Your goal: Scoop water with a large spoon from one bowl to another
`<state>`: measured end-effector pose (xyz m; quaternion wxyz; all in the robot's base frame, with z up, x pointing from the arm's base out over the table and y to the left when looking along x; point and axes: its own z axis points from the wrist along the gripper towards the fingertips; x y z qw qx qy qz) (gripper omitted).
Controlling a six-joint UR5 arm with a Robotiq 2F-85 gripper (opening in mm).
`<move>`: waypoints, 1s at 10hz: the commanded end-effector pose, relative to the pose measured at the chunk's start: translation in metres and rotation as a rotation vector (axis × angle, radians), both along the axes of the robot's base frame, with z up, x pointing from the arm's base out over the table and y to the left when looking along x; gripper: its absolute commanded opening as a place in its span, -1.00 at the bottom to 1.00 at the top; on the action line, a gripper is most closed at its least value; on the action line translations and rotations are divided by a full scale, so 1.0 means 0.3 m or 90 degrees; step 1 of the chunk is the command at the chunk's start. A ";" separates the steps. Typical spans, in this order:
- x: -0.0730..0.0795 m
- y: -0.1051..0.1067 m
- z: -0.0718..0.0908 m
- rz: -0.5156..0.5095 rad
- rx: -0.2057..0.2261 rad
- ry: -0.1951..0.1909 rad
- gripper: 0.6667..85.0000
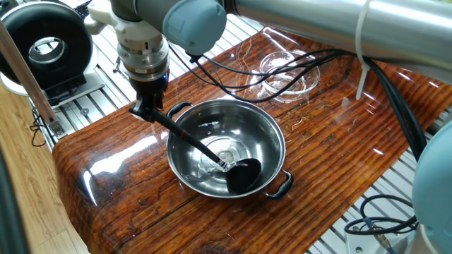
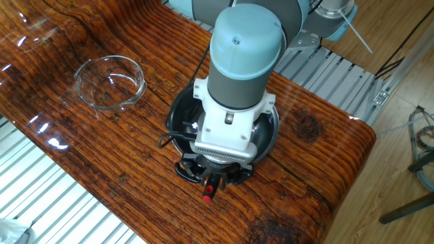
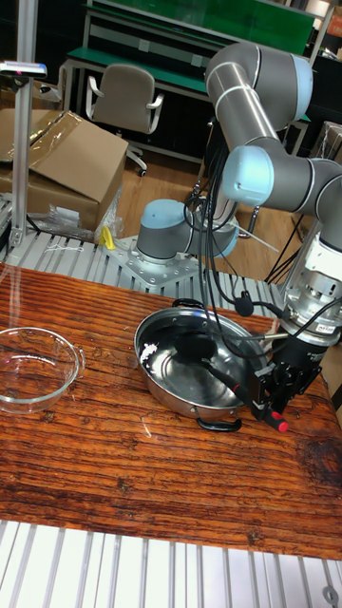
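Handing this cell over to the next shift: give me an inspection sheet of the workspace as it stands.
Surface: glossy wooden table, no spill seen.
Job's things: black ladle head down in steel bowl; glass bowl apart, contents not discernible.
Clutter: nothing seen.
End effector: shut on ladle handle, beside the bowl rim.
Cables: hang from the arm above the table.
Surroundings: cardboard box, office chair.
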<state>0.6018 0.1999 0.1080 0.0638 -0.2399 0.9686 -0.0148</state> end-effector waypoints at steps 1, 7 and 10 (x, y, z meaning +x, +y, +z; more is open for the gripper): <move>0.002 0.018 -0.003 -0.010 0.017 0.000 -0.02; 0.009 0.007 -0.025 -0.005 0.017 -0.005 -0.02; 0.015 0.001 -0.040 -0.003 0.018 -0.008 -0.02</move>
